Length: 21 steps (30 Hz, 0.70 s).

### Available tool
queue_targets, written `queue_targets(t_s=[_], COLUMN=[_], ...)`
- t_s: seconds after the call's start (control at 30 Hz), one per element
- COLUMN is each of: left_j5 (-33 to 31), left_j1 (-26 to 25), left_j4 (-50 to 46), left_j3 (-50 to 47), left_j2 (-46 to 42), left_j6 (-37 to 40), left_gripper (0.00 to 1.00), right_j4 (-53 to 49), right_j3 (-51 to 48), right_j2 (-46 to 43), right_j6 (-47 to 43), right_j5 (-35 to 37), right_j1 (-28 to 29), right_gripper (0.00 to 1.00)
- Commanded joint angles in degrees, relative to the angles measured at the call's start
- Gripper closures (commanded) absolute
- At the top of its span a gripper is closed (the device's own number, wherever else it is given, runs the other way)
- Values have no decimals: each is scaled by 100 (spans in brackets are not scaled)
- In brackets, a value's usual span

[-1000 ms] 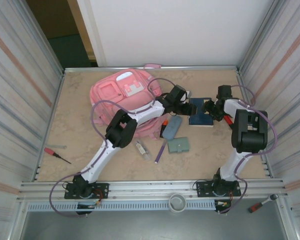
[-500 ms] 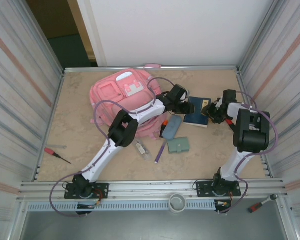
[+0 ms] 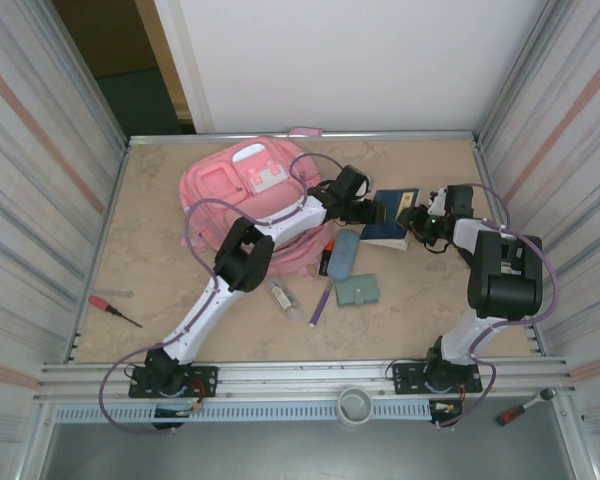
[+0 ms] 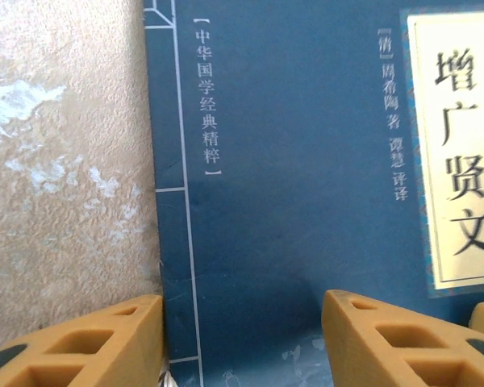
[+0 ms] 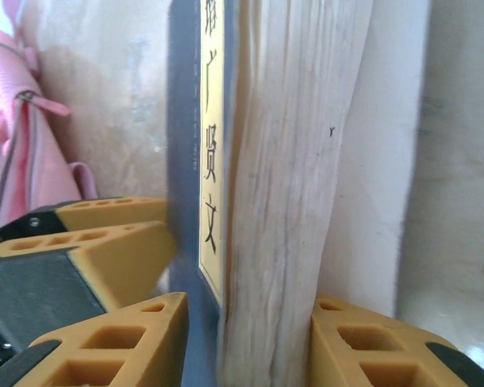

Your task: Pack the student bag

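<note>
Yellow-orange hollow-celled fingers [image 5: 105, 347] of the right gripper [image 5: 250, 314] clamp a thick book [image 5: 282, 161] across its thickness. One pad is on the dark blue cover, the other past the rough cream page block. The left gripper [image 4: 240, 310] has its jaws moderately parted and grips nothing. Its fingertips [image 4: 89, 339] sit against the smooth cover with a pale gold-edged title label, one tip at the spine edge. The pink fabric backpack [image 3: 245, 195] lies flat, front pockets up, on the beige speckled table [image 3: 430, 300], just left of the book.
</note>
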Motion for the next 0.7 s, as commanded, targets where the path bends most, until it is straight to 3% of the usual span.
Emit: queue_targets(t_s=[0.0,0.13,0.27,0.43,0.67], left_j5=[171,161,154,156,176], left_j1=[-31,-7,19,30,35], left_j4=[2,63,116,133,138], left_j3=[-234,-339,-405,-418,-457], left_j2=[4,-67,-134,-161,-156], left_j6=[-78,-77,-86,-61,-27], left_gripper=[45,45,45,45,45], right_j4=[220,-28,-192,129,-6], right_j3=[9,50,-4,-52,89], right_j2=[-114,-132,-447,-518,-380], right_j6=[138,129,2,-73,-119], right_j5=[43,535,991,379,383], right_j1=[144,153,133,92,153], right_gripper=[66,73,67,64,67])
